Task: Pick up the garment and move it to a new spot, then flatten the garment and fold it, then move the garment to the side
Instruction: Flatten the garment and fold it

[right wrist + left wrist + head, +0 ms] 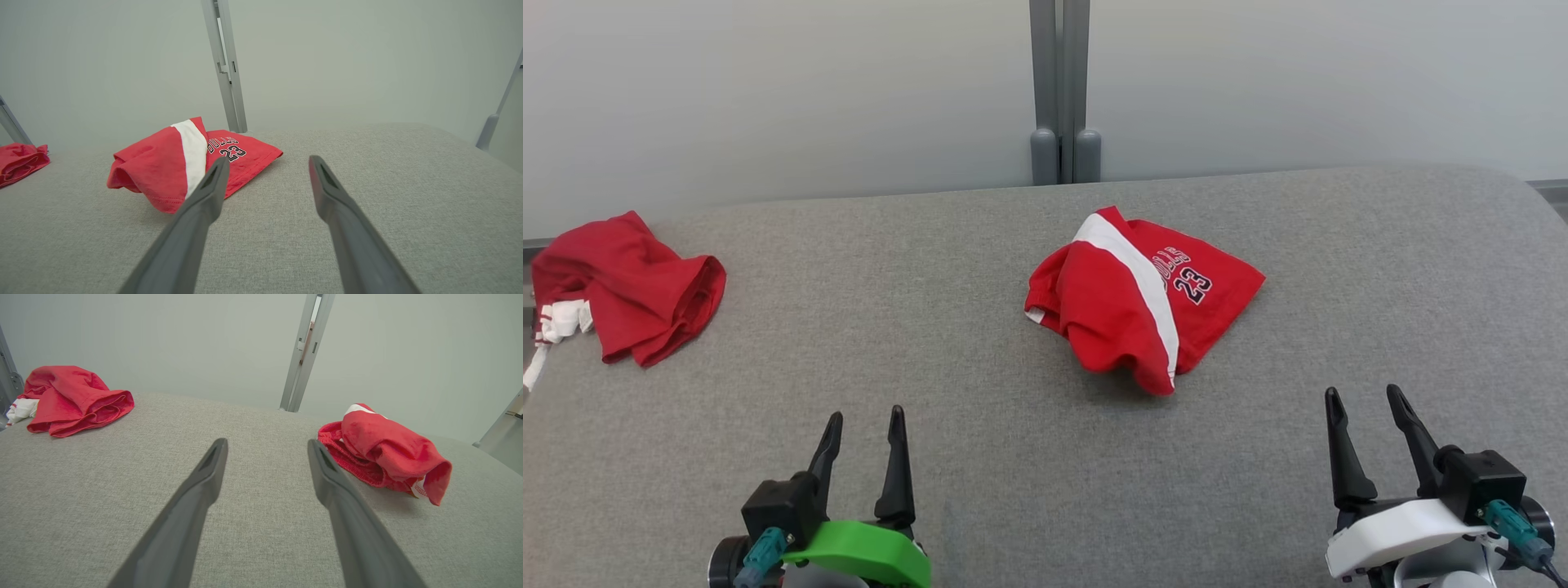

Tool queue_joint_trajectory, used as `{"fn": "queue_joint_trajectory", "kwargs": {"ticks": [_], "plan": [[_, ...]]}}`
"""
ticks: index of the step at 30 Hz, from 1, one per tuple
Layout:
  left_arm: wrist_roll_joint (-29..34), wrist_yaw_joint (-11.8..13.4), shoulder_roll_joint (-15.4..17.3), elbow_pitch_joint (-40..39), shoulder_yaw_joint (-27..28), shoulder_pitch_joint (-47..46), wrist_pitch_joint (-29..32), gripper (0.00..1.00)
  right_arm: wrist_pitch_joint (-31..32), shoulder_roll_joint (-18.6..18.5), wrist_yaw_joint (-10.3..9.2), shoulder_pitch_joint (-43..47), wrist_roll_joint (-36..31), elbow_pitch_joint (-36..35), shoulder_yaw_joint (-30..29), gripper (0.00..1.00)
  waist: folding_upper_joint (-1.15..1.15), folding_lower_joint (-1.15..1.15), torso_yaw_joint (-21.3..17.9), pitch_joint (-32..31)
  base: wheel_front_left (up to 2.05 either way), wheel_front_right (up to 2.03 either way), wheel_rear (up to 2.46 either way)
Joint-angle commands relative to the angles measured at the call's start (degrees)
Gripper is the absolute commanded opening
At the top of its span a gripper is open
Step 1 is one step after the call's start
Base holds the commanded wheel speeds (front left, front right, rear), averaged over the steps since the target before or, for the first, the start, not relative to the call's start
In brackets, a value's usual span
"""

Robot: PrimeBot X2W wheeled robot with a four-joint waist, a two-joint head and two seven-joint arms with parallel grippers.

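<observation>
Left hand (pixel 866 413) and right hand (pixel 1362 390) both open, empty. Risk: pinching only the top layer of the bunched garment (pixel 1135 302) toward the table (pixel 1045 490) far edge, so it drags.

A grey fabric-covered surface (pixel 1013 490) with a rounded far right corner carries two pieces of clothing, well apart from each other. A red garment (pixel 1111 302) with a white stripe and the number 23 lies crumpled near the middle, toward the far edge. A second red bundle (pixel 629 286) with white trim lies bunched at the far left edge.
</observation>
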Motion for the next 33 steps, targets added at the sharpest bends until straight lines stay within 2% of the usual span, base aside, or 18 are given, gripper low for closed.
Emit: {"fn": "queue_joint_trajectory", "kwargs": {"ticks": [1,20,28,33], "plan": [[-0.2,0.2,0.0,-0.1,-0.1,1.0,-0.1,1.00,-0.2,-0.1,0.02,0.2,0.5,0.1,0.1,1.00,0.00,0.00,-0.1,0.0,0.00,0.00,0.00],[-0.5,0.2,0.0,0.3,-1.3,-0.1,-0.1,1.00,-0.2,-0.1,0.02,-0.5,-0.3,0.1,0.4,1.00,0.00,0.00,1.5,1.6,0.00,0.00,0.00],[-1.3,0.9,0.1,-1.1,-3.3,-2.4,-0.1,1.00,-0.2,-0.1,0.02,-8.6,-4.7,0.8,2.5,1.00,0.00,0.00,6.5,5.1,0.00,0.00,0.00],[-2.1,1.3,0.1,-2.1,-4.6,-3.9,-0.1,1.00,0.3,-1.4,0.01,-19.5,-10.0,7.6,5.0,1.00,0.00,0.00,11.3,8.3,0.00,0.00,0.00]]}}
